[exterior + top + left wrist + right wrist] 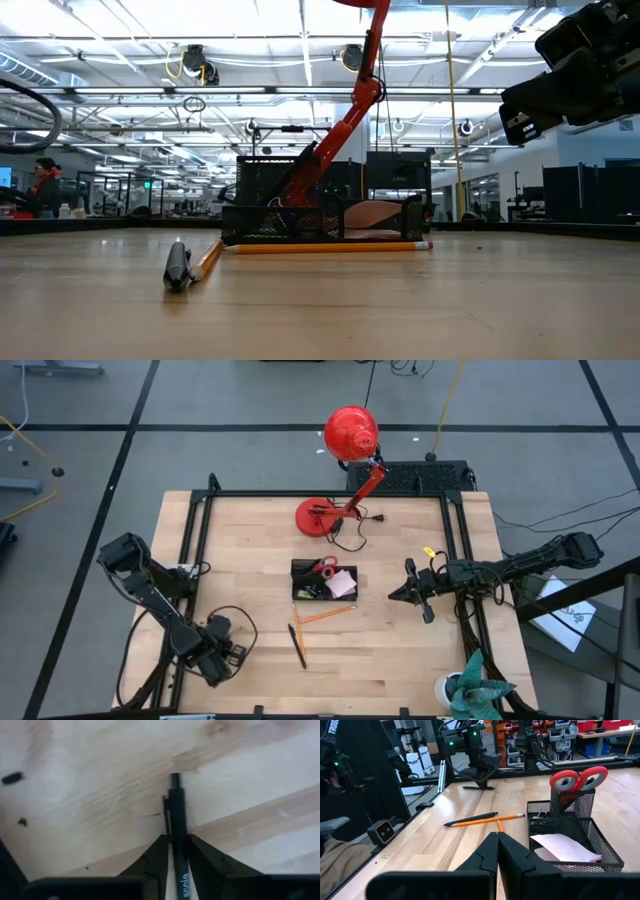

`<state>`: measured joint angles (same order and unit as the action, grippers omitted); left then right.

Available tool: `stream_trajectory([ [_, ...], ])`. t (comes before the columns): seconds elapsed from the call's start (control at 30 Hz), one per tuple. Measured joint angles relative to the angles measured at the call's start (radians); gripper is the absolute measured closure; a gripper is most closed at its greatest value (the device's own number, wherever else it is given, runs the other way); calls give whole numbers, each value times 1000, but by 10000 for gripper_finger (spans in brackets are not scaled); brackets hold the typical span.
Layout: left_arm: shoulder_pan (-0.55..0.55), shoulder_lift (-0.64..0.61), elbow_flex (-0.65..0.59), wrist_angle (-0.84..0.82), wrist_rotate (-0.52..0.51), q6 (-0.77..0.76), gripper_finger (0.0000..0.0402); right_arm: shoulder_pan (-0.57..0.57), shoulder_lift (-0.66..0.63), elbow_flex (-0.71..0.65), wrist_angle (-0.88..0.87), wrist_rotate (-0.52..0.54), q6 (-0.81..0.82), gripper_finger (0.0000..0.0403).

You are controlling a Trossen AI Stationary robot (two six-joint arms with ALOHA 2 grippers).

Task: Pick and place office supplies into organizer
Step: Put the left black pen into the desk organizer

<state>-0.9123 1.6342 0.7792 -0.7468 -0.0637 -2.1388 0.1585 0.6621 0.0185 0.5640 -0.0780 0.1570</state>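
Black pen (177,827) pinched between left gripper (176,855) fingers at table's near-left corner, well apart from mesh organizer (324,582); liable to pivot or slip; right gripper (410,592) fingers pressed together.

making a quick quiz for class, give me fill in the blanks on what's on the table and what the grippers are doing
1. The left gripper is shut on a black ____.
2. The scissors standing in the organizer have ____ handles.
3. The right gripper, shut on nothing, hovers on the organizer's ____ side in the high view.
4. On the table outside the organizer lie a black pen and two orange ____.

Missing words: pen; red; right; pencils
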Motion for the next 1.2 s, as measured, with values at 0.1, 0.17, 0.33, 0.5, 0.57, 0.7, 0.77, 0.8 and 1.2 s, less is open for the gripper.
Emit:
stream_trajectory([
  [0.1,-2,2,3,2,-43,60,345,0,0,0,0,1,0,399],
  [0.17,-3,3,7,5,-97,86,356,0,0,0,0,2,0,399],
  [0.33,3,19,14,54,-403,189,372,0,0,0,0,3,0,399],
  [0.5,19,15,16,141,-686,350,374,0,0,0,0,3,0,399],
  [0.57,34,14,15,179,-774,445,375,0,0,0,0,4,-1,399],
  [0.7,86,12,16,315,-956,687,375,0,0,0,2,4,0,399],
  [0.77,123,12,16,437,-1031,873,375,0,0,0,8,4,0,399],
  [0.8,145,11,16,507,-1058,989,375,0,0,0,10,4,0,399],
  [1.2,465,-101,20,1402,-893,2324,375,0,0,0,11,4,0,399],
])
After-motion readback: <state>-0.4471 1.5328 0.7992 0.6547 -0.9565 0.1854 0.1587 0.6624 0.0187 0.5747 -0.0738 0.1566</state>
